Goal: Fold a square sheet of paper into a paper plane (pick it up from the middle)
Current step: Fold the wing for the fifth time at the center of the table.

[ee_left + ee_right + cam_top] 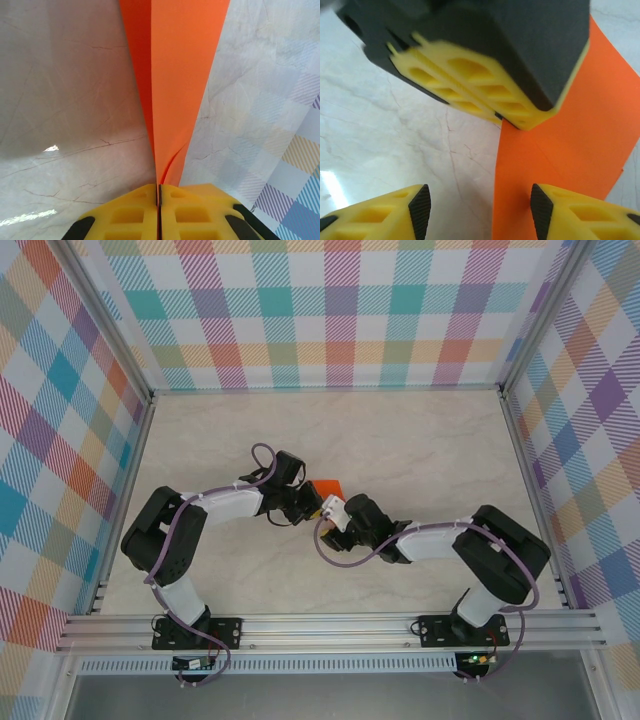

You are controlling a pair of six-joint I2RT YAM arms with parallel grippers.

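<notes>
While the creased orange sheet of paper (175,75) sits over the middle of the worktop (420,440), I see my left claw (159,192) clamped tight on one end; my right claw (480,210), spread apart, grips nothing just beside it.

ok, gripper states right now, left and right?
Left gripper: closed, pinching the orange paper.
Right gripper: open, holding nothing.

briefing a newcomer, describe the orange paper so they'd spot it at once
On the pale marble table, look to the middle. There the left gripper's yellow fingers pinch the orange paper, the only bright orange thing among black and yellow parts.
</notes>
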